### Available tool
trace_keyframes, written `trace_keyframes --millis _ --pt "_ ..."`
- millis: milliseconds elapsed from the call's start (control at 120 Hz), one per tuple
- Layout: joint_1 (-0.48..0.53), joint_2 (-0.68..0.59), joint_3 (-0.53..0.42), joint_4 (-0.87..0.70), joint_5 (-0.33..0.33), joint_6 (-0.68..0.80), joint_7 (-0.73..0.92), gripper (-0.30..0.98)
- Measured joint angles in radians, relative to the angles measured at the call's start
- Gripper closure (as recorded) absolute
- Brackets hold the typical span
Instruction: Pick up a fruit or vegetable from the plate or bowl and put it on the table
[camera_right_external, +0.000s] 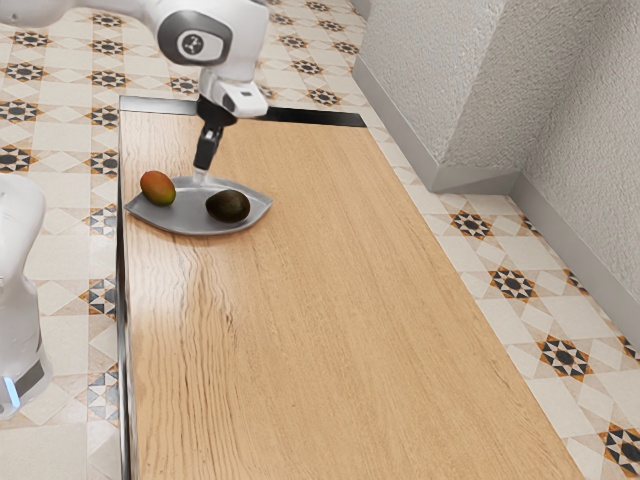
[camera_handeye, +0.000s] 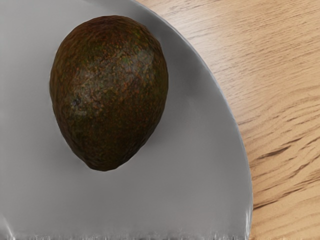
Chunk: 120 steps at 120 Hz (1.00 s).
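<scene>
Mango, I think: the red-and-green mango (camera_right_external: 158, 188) lies in the dish, toward the exterior view's left.
Dish: gray (camera_right_external: 183, 217), pointed at both ends, sitting on the wooden table (camera_right_external: 330, 300).
My gripper (camera_right_external: 203, 168): pointing down by the dish's far rim; I can't tell whether it's wide or narrow, or touching.
Avocado: the dark avocado (camera_right_external: 228, 206) rests in the dish, toward the exterior view's right, apart from the mango.
</scene>
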Motion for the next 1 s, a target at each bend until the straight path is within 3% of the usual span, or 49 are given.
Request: trace_keyframes --millis 300,442,1000 --pt "-0.004 0.016 0.038 0.018 0.026 0.049 0.062 0.00" --pt "-0.078 0.047 0.097 0.038 0.026 0.090 0.086 0.00" --pt "-0.104 0.123 0.124 -0.005 0.002 0.175 0.137 0.00"
